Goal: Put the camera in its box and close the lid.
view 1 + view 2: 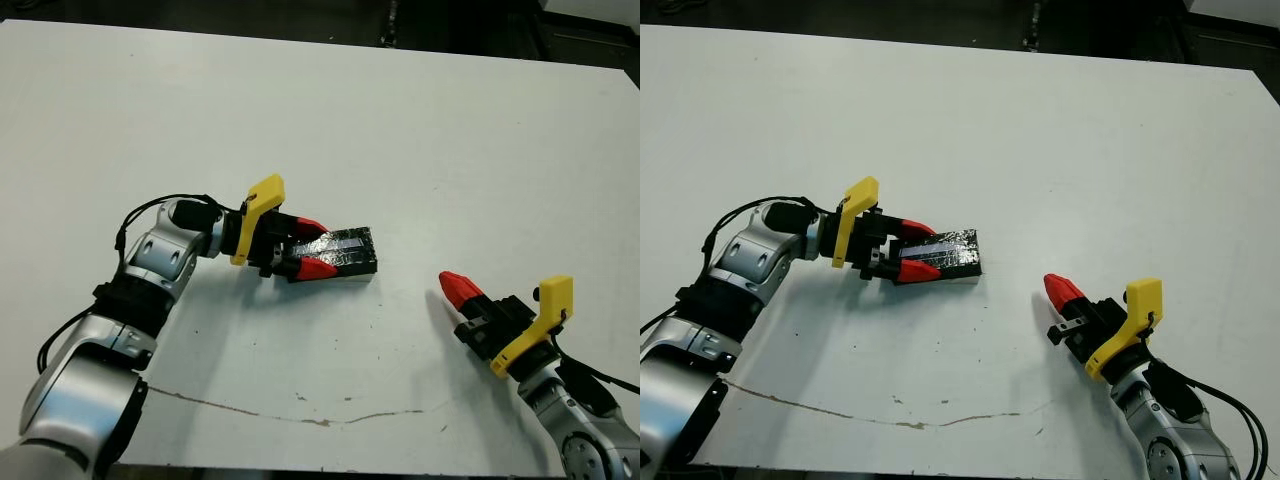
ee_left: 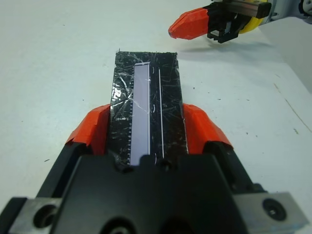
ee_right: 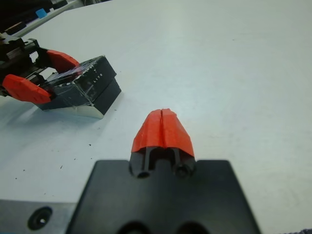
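Right gripper (image 1: 457, 287) near the table's (image 1: 420, 130) front edge, red fingers pressed together, holding nothing. Well apart to its left, left gripper (image 1: 308, 250) pinches the box (image 1: 345, 262) by its long sides. Lid (image 2: 147, 109) sits on top, box resting mid-table.

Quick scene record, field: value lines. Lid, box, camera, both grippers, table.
lid: on top of the box, pale stripe facing up
camera: not visible; cannot tell whether it is inside
left gripper: fingers on either side of the lidded box at one end, shut on it
right gripper: fingers pressed together, empty, apart from the box
table: white, thin crack-like line near the robot's edge
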